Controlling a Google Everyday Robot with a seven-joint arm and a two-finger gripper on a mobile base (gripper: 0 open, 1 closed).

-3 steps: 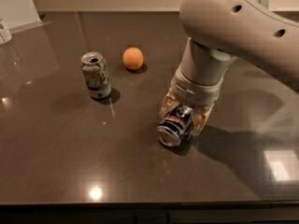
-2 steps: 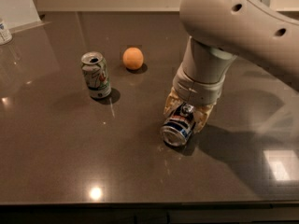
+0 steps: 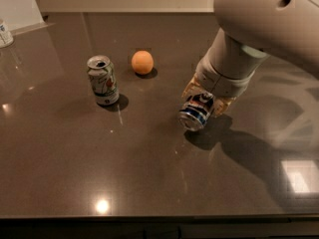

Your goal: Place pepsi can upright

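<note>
The pepsi can is dark blue with a silver end facing the camera. It lies tilted, held between the yellowish fingers of my gripper, lifted a little above the dark table; its shadow falls below and to the right. The gripper is shut on the can, and the large beige arm comes down from the upper right and hides the can's far end.
A pale green-and-white can stands upright to the left. An orange ball lies behind it, toward the middle. A white object sits at the far left edge. The table's front edge runs along the bottom.
The arm has risen and shifted, lifting the pepsi can slightly off the table. The other can and the ball have not moved.
</note>
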